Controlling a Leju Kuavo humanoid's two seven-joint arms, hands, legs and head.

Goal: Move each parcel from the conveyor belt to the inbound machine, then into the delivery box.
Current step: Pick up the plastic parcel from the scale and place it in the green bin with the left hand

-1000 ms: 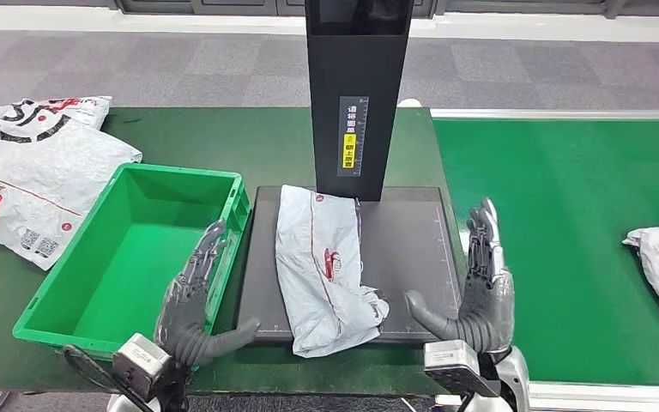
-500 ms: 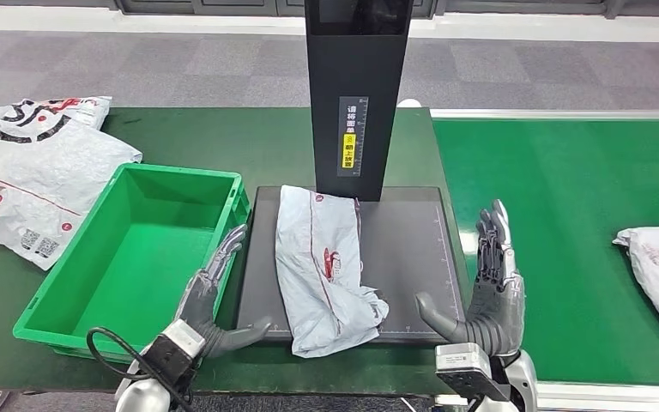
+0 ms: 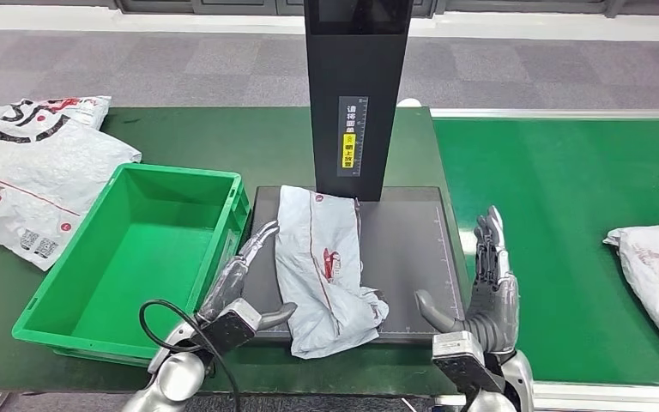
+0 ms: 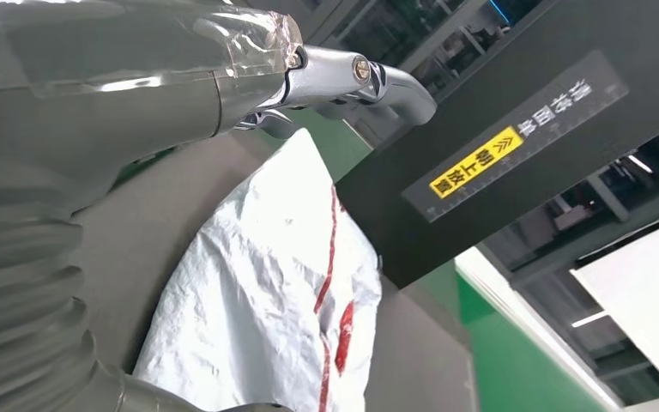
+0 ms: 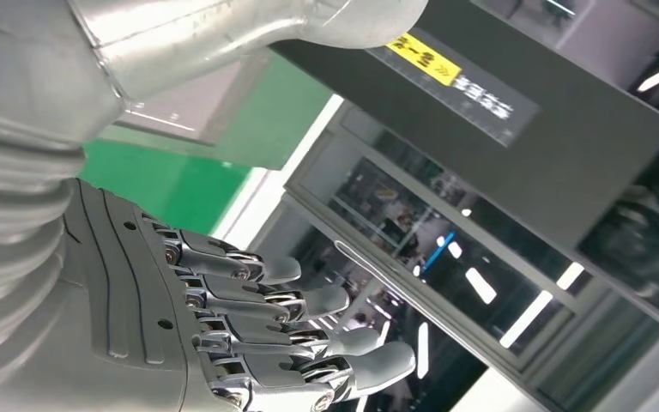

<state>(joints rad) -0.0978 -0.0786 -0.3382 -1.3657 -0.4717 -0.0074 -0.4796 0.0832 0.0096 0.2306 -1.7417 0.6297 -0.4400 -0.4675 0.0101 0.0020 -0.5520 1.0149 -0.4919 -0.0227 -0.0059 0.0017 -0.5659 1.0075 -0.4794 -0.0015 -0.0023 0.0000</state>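
Note:
A crumpled white parcel [image 3: 324,268] with red print lies on the dark platform of the inbound machine [image 3: 408,249], below its black post [image 3: 357,94]. My left hand [image 3: 242,283] is open just left of the parcel, fingers stretched over the platform's left edge, thumb close to the parcel's near corner. In the left wrist view the parcel [image 4: 266,300] lies right in front of the hand [image 4: 94,120]. My right hand [image 3: 487,287] is open at the platform's right edge, holding nothing; its fingers [image 5: 266,335] are straight. Another parcel [image 3: 656,275] lies on the green conveyor belt [image 3: 566,215] at the right.
A green delivery box [image 3: 39,322], with nothing in it, stands left of the platform. Two large white parcels [image 3: 30,176] lie on the dark green table at the far left. Grey floor runs behind the table.
My left hand has moved right from the box rim to the parcel's left side. The parcel on the belt has crept left. My right hand has barely shifted.

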